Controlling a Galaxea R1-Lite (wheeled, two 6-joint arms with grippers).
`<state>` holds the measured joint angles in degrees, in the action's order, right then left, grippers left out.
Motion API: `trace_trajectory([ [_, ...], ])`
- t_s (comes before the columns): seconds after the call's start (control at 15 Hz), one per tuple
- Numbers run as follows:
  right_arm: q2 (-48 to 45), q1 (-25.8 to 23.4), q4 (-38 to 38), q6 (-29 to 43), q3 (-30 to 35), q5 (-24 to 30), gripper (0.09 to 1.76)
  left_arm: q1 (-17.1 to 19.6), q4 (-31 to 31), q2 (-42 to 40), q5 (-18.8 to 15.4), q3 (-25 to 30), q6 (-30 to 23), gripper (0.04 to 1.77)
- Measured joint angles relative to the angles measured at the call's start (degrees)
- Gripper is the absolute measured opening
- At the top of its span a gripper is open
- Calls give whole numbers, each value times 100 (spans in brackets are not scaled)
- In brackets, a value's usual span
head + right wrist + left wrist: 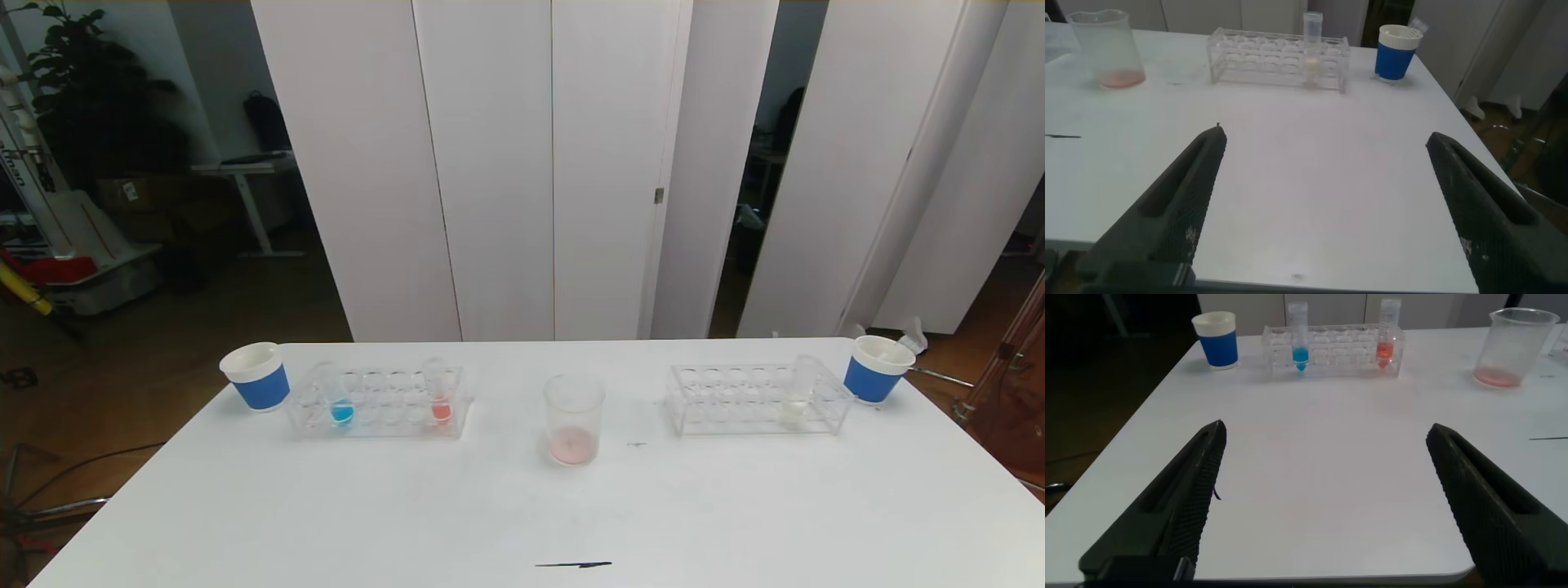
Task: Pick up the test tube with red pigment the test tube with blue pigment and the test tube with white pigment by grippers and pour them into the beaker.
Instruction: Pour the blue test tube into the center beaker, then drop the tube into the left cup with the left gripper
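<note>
A white worktop (pixel 490 506) is seen, on which everything is set out in a row towards the far edge. At the left end a blue-and-white paper cup (pixel 255 376) is placed, and just beside it a clear rack (pixel 380 402) is stood. Near the middle, well apart from both racks, the beaker (pixel 573 420) is set upright, with a pinkish residue at its bottom. Further right a second clear rack (pixel 755 399) is laid, followed by another paper cup (pixel 876 369). A thin dark mark (pixel 573 564) is visible by the near edge.

light: bright, even | table (pixel 326 506): mild glare | shadows: faint | background: dim
</note>
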<state>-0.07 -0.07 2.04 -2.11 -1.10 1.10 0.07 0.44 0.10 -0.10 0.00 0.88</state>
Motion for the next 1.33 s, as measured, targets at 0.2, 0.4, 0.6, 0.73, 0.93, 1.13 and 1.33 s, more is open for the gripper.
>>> trace_trajectory([
  [0.2, 0, 0, -11, 2, 24, 5, 175, 0, 0, 0, 0, 0, 6, 175],
  [0.4, 0, 0, -13, 2, 30, 6, 175, 0, -2, 0, -1, -2, -6, 175],
  [0.6, 0, -2, -11, 2, 33, 6, 175, 0, 11, 0, 5, -7, 2, 175],
  [0.73, 0, -2, -11, 0, 33, 6, 175, 0, -37, 0, 10, -7, -44, 175],
  [0.93, 0, -2, -15, 2, 30, 6, 175, 0, -107, 0, 89, -226, 49, 175],
  [1.13, 0, -2, -17, 2, 30, 6, 175, -5, 258, 127, 172, -1165, 63, 175],
  [1.33, 0, 0, -15, 2, 30, 5, 175, -18, 532, 806, 263, -2204, 68, 175],
])
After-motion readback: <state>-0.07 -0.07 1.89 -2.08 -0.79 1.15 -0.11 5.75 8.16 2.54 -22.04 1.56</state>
